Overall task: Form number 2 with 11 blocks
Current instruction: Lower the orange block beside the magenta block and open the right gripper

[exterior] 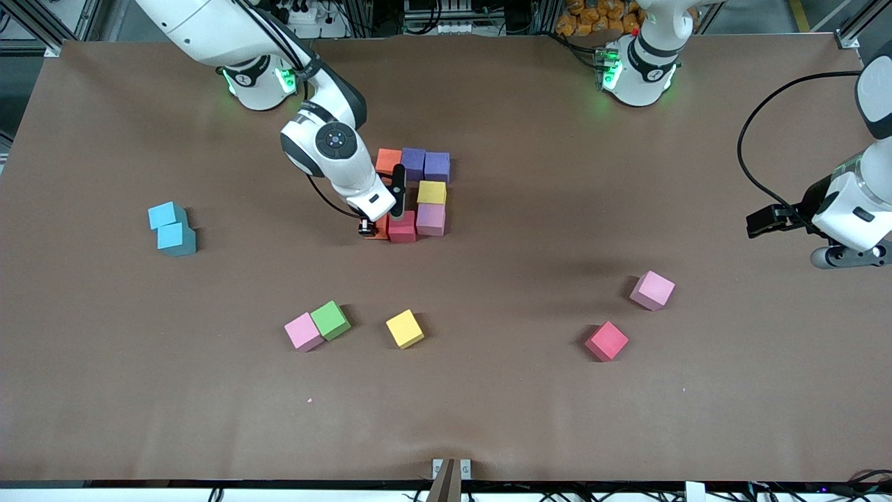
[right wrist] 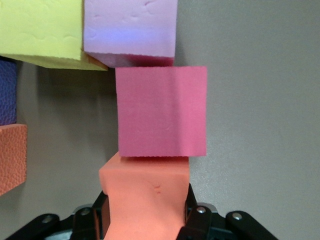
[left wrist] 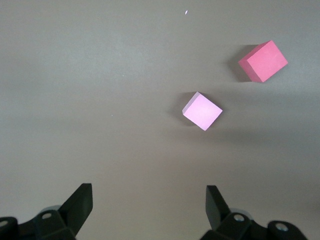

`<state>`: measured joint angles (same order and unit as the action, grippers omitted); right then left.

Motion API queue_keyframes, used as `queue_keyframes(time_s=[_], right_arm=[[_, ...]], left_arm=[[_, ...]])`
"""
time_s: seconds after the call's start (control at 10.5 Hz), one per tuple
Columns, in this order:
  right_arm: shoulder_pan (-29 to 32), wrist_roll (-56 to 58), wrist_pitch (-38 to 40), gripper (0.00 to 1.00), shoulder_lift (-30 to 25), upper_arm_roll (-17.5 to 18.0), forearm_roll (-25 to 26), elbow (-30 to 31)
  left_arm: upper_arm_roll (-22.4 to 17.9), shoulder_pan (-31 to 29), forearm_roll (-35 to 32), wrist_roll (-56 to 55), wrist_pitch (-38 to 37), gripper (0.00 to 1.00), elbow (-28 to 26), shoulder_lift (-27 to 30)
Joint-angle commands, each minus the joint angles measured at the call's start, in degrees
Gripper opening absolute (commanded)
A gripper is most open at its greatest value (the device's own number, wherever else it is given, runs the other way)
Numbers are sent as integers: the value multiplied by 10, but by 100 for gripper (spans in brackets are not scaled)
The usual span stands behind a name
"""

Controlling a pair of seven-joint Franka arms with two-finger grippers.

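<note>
While the left gripper point(left wrist: 149, 210) waits with jaws released, the right gripper point(right wrist: 145, 212) grasps an orange cube point(right wrist: 145, 200) beside the red cube point(right wrist: 161, 111).

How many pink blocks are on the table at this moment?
3. One sits in the digit being built, beside a red block; one touches the green block; one lies loose toward the left arm's end.

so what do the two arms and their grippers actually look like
Both arms are glossy white with black joint bands and green lights glowing at their bases. The right arm carries a round dark cap with a small blue mark near its wrist. The right gripper and left gripper have black fingers. A black cable loops from the left arm's wrist.
</note>
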<state>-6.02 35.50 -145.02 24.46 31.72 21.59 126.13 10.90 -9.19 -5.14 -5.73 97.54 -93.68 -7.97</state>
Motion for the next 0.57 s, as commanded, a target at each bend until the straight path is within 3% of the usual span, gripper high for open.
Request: queue_keyframes(time_s=[0.0,0.48], right_arm=[[-12,-6,6,30,7,-4,7,-8],[-13,-7,6,30,10,-4,6,-9]], left_arm=[[2,-1,-7,7,-10,100,9,-1],[2,-3,-9,13,-10,100,9,-5]])
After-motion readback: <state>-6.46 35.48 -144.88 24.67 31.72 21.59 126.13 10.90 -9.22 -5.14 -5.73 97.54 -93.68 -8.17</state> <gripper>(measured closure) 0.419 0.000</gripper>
